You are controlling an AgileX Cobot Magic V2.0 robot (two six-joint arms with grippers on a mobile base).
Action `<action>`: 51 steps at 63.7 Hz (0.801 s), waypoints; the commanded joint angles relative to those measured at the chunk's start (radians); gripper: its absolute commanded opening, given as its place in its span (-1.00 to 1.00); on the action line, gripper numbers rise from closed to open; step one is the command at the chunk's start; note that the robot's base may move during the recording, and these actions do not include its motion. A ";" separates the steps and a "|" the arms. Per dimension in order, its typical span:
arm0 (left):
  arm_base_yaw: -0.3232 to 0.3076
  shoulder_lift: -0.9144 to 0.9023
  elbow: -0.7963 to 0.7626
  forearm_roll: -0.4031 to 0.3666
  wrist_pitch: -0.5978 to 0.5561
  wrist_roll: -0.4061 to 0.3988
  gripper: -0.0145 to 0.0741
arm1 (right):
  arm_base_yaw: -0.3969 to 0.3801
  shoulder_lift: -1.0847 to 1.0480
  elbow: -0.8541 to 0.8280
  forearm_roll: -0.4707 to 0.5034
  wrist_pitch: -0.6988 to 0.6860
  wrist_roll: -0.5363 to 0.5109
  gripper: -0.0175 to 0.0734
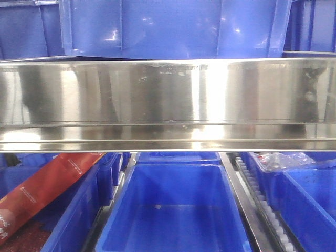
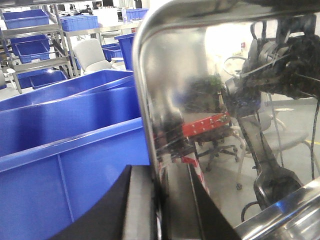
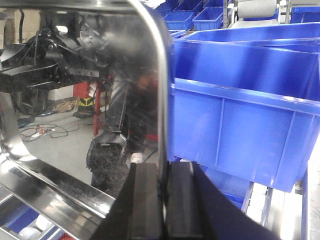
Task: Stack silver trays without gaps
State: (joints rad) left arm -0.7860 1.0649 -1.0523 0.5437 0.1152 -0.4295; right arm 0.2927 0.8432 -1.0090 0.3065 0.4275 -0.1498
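Silver tray (image 2: 200,100) gripped by its rim, lifted among blue bins (image 2: 65,175). Front view: a long steel band (image 1: 168,100) spans the frame above more bins; whether it is the tray, I cannot tell. A red packet (image 1: 47,184) at left carries white writing too small to read. Left wrist view: the left gripper (image 2: 159,210) is clenched on the tray's rim. Right wrist view: the right gripper (image 3: 162,200) pinches a tray rim the same way. No second tray shows, so the stacking appears not yet done; no brand is legible
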 commanded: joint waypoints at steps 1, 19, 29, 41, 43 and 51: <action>0.013 -0.020 -0.004 0.023 0.017 0.002 -0.71 | -0.010 -0.016 -0.005 -0.022 -0.064 -0.008 -0.76; 0.013 -0.020 -0.004 0.023 0.017 0.002 -0.71 | -0.010 -0.016 -0.005 -0.022 -0.064 -0.008 -0.76; 0.013 -0.020 -0.004 0.023 0.017 0.002 -0.71 | -0.010 -0.016 -0.005 -0.022 -0.064 -0.008 -0.76; 0.013 -0.020 -0.004 0.023 0.017 0.002 -0.71 | -0.010 -0.016 -0.005 -0.022 -0.064 -0.008 -0.76; 0.013 -0.020 -0.004 0.023 0.017 0.002 -0.71 | -0.010 -0.016 -0.005 -0.022 -0.064 -0.008 -0.76; 0.013 -0.020 -0.004 0.023 0.017 0.002 -0.71 | -0.010 -0.016 -0.005 -0.022 -0.064 -0.008 -0.76</action>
State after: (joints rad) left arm -0.7860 1.0649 -1.0523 0.5437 0.1152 -0.4295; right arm 0.2927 0.8432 -1.0090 0.3086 0.4260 -0.1498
